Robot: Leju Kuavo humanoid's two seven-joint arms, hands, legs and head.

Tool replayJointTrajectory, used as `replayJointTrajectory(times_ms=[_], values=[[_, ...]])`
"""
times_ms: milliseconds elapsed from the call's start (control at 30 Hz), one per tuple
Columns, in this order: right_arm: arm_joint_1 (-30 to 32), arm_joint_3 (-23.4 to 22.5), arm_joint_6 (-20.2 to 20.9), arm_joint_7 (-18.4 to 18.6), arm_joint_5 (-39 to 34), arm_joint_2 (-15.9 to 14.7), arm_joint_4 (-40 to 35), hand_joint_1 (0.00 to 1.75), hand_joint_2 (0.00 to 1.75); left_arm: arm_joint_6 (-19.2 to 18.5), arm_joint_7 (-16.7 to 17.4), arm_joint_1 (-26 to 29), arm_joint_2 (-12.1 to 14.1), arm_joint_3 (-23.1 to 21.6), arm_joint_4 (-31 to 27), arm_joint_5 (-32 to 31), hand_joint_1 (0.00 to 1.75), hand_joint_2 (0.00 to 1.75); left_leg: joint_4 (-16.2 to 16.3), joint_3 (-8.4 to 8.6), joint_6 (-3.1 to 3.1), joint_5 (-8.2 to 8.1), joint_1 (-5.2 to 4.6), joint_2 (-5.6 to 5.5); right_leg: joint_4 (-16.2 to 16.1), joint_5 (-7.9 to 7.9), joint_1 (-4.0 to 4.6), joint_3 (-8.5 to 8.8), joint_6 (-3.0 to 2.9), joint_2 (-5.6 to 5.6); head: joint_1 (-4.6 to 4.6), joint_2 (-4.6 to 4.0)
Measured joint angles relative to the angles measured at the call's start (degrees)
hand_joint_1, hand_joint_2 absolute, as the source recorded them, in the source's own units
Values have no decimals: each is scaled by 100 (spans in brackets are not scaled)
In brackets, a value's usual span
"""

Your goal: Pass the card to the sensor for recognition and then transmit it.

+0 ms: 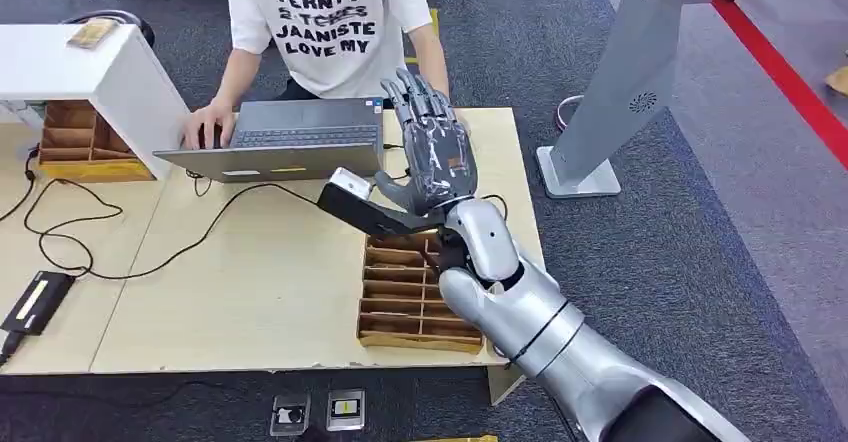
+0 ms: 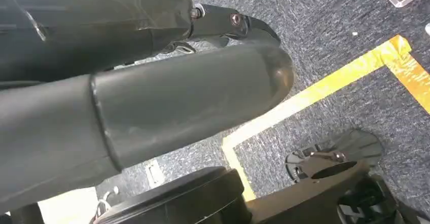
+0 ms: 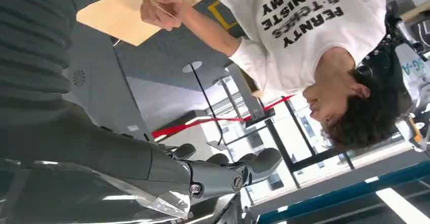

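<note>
My right hand [image 1: 432, 158] is raised over the right part of the wooden table [image 1: 250, 282], fingers pointing up towards the person. It pinches a dark flat card [image 1: 352, 210] with a pale end between the thumb and the fingers; the card sticks out to the left, above the compartment tray. The grey sensor stand [image 1: 640, 62] rises from the carpet to the right of the table, well apart from the card. The right wrist view has the hand's fingers [image 3: 238, 171] and the stand [image 3: 101, 97]. My left hand [image 2: 152, 97] hangs over the carpet with nothing in it.
A person [image 1: 320, 22] sits at the far side behind a grey laptop [image 1: 285, 140]. A wooden compartment tray [image 1: 410, 297] lies under my right forearm. A white box [image 1: 80, 72], a second wooden tray [image 1: 85, 142] and black cables [image 1: 100, 232] are at the left. A red line [image 1: 790, 82] crosses the carpet.
</note>
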Motion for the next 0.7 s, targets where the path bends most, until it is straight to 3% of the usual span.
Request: replayJointTrajectory(times_ms=[467,567,700], values=[[701,-136,-717,-206,-619,-287,-1146,0,175,79,-90,76,11,-11,0,184,0,0,0,4,0,-1,0,6,-1,0,0,1,0,1,0,0],[1017,-188,-874,-480,-896,-350,-1414,0,175,138,-138,141,13,-9,2,322,0,0,0,5,0,-1,0,9,-1,0,0,0,0,3,0,0],[1713,-472,-951,-1273,-1664,-453,-1924,0,175,284,-293,295,22,4,2,632,0,0,0,2,0,-3,0,8,-2,-3,0,0,-2,2,0,0]])
